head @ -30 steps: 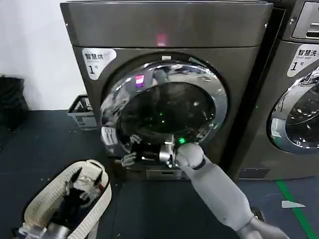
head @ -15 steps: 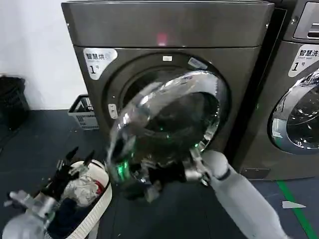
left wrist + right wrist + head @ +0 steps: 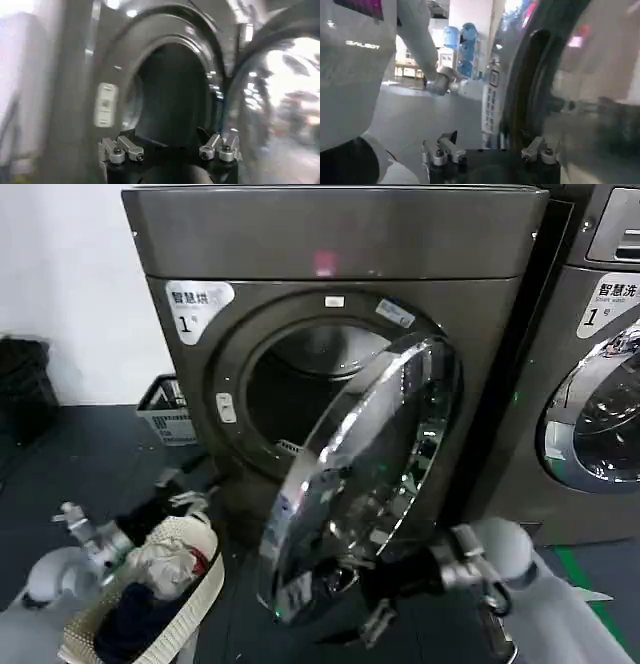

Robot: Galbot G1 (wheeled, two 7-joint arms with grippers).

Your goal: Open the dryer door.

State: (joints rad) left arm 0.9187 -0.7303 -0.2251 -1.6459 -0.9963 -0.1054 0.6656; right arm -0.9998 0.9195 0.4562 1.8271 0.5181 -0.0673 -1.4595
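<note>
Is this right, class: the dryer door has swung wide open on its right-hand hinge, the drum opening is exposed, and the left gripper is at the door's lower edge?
One detail is wrong. The head view shows the right gripper, not the left, at the lower edge of the dryer door. The left gripper is off by the laundry basket. The door is wide open, the drum opening exposed.

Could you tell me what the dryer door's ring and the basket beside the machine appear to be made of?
The dryer door has a wide ring that looks like polished chrome, metal or plated plastic: it mirrors the room sharply. The laundry basket looks like pale woven or perforated soft material, judging by its textured, bending wall.
</note>
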